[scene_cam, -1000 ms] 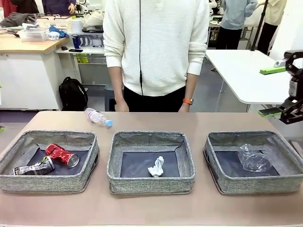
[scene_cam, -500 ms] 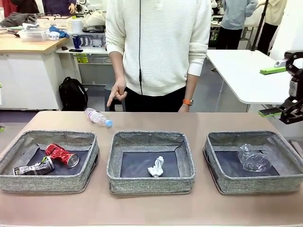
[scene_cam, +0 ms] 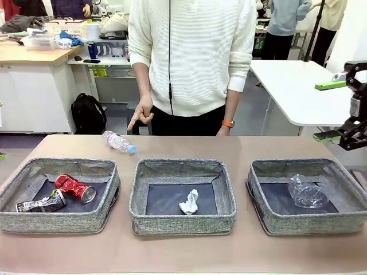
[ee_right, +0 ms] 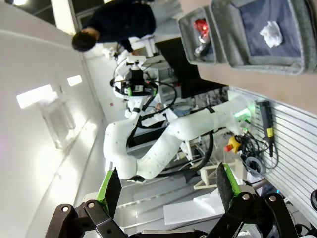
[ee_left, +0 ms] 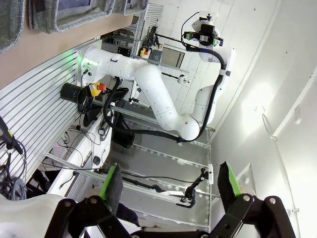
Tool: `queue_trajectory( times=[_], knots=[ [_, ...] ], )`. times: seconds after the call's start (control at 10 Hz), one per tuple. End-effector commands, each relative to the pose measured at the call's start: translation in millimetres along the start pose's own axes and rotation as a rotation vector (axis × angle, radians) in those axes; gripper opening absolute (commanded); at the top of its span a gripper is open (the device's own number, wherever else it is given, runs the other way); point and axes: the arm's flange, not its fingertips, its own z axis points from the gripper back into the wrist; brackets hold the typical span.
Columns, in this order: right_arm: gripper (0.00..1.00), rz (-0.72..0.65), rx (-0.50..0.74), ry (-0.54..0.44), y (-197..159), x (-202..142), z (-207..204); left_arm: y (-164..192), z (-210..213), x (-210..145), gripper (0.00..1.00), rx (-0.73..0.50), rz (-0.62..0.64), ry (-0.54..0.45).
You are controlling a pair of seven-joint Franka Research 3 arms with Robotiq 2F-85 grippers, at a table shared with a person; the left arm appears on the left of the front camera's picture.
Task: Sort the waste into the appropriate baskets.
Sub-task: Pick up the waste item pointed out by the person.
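Note:
Three grey baskets stand in a row. In the left basket [scene_cam: 109,189] lie a crushed red can [scene_cam: 74,187] and a dark can [scene_cam: 41,203]. A crumpled paper ball [scene_cam: 189,202] rests in the middle basket [scene_cam: 137,197], and a clear plastic cup [scene_cam: 307,192] in the right basket [scene_cam: 258,197]. Behind them, a clear bottle with a blue cap [scene_cam: 119,142] lies on the table. My right gripper [scene_cam: 329,110] hangs open and high at the right edge, holding nothing. In the wrist views, my left gripper [ee_left: 171,186] and right gripper [ee_right: 168,191] are both open and empty, facing away from the table.
A person in a white sweater stands at the far side, one hand [scene_cam: 140,114] pointing a finger down above the bottle. The tan table [scene_cam: 183,252] is bare in front of the baskets. The right wrist view shows the paper ball [ee_right: 271,30] and the red can [ee_right: 200,27].
The person's hand has come up from behind the table edge and now points downward. Neither arm nor any of the waste has moved.

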Motion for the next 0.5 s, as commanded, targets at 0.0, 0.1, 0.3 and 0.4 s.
queue_trajectory(
  times=[0.0, 0.1, 0.3, 0.4],
  knots=[
    [1.00, -0.007, 0.013, 0.003, 5, -2, 0, 1, 1, -2, 1.00, 0.011, -0.016, 0.014],
    [1.00, -0.007, 0.013, 0.003, 5, -2, 0, 1, 1, -2, 1.00, 0.011, -0.016, 0.014],
    [1.00, -0.007, 0.013, 0.003, 5, -2, 0, -6, -12, 10, 1.00, 0.173, -0.201, -0.052],
    [1.00, -0.007, 0.013, 0.003, 5, -2, 0, -15, -24, 32, 1.00, 0.277, -0.477, -0.115]
  ],
)
